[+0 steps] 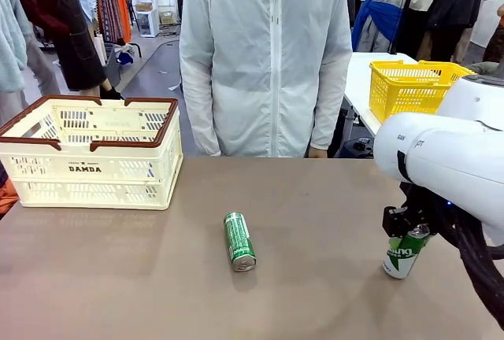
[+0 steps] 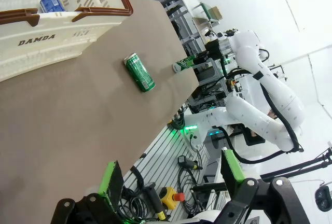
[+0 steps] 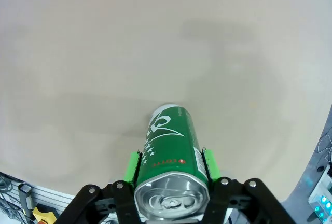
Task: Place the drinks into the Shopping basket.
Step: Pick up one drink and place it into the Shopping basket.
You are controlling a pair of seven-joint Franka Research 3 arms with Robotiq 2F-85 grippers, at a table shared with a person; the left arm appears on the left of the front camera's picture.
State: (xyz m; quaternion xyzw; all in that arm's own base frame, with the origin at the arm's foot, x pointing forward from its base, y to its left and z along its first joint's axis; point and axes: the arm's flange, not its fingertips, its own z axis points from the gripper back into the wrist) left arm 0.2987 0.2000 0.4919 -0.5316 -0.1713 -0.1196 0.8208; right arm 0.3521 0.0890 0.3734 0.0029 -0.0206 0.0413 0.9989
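The right claw is clenched around a green can, its green pads pressed on either side just below the silver top. That can stands tilted at about 4 o'clock on the surface. The left claw hangs released, jaws spread wide, touching nothing. A second green can lies on its side mid-surface. The Shopping basket sits at 10 o'clock with a blue can inside it. A person in a white jacket stands at 12 o'clock.
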